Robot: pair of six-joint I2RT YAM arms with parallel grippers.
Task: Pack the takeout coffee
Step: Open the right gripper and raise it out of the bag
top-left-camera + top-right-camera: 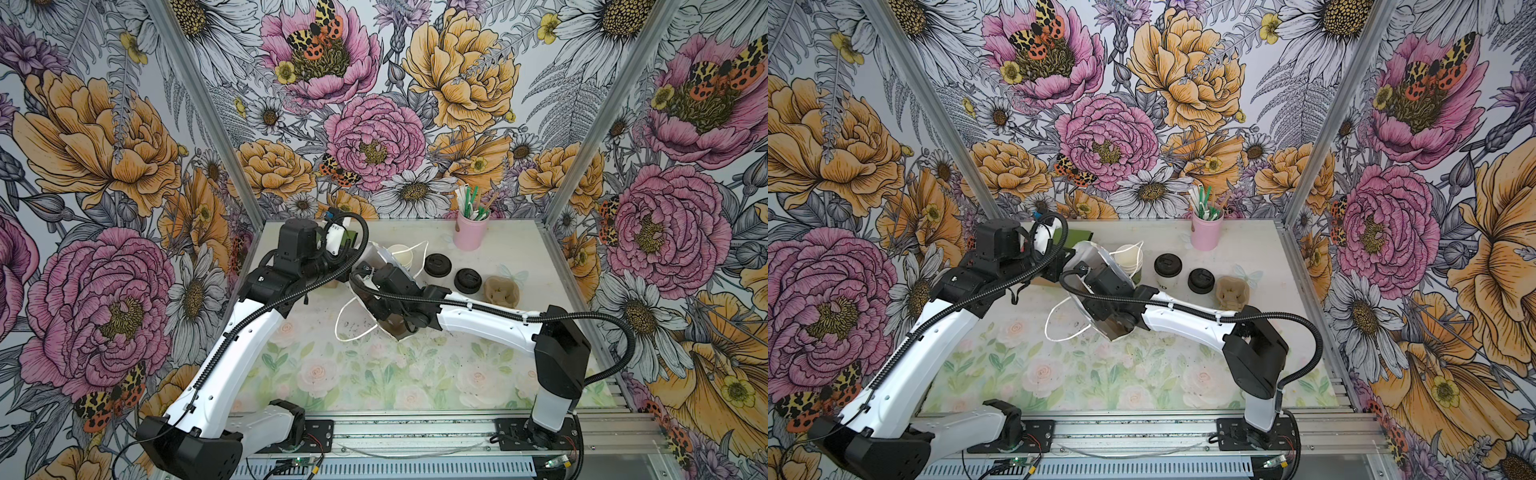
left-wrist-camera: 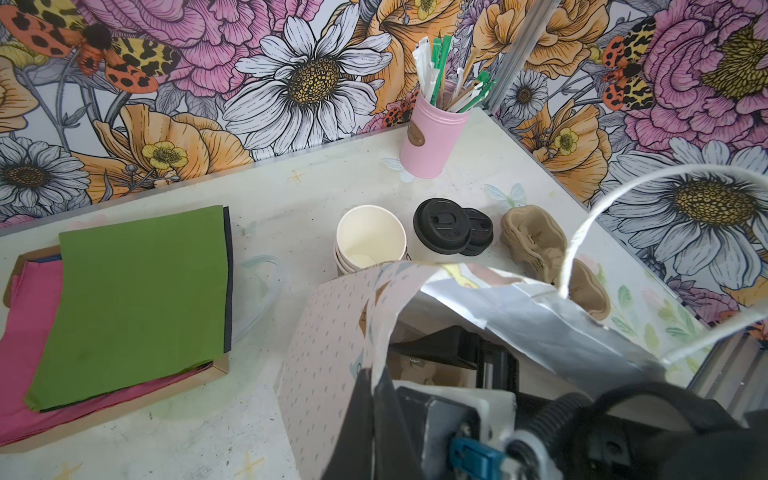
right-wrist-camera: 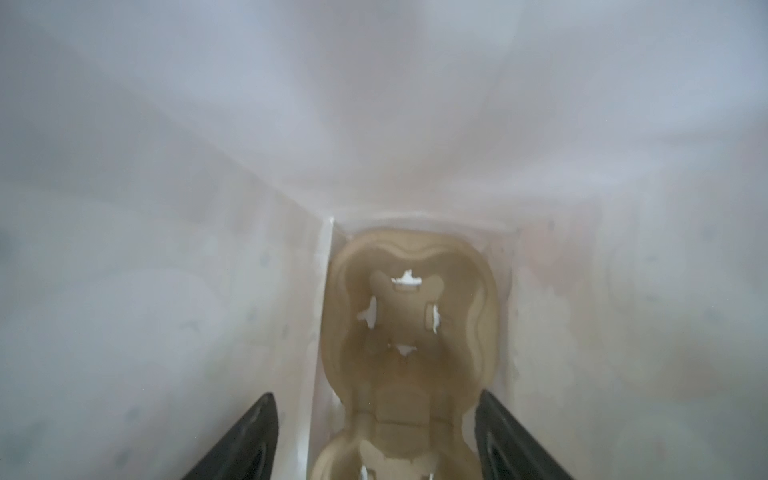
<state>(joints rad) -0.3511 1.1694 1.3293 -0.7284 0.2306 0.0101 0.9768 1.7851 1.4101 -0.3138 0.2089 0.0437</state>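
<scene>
Coffee had not gone in yet: the takeout coffee [image 1: 1168,272] stood upright on the table near the back wall, between the stack of lidless cups [image 1: 1128,259] and the loose black lids [image 1: 1201,280], outside the bag [image 2: 328,345]. My right gripper [image 3: 376,397] was deep inside that bag, fingers spread and grasping nothing. The pulp carrier [image 3: 409,316] lay on the bag's floor between them, ungripped. My left gripper [image 2: 365,395] was clenched, and as far as I could make out from a cluttered wrist view, it pinched the bag's rim to hold the mouth open. I judged the cup light and soft-walled, easy to crush, and its pressed-on lid liable to pop under a squeeze near the top. I would take it gently around the middle of the paper wall, below the lid's rim, and keep it upright.
</scene>
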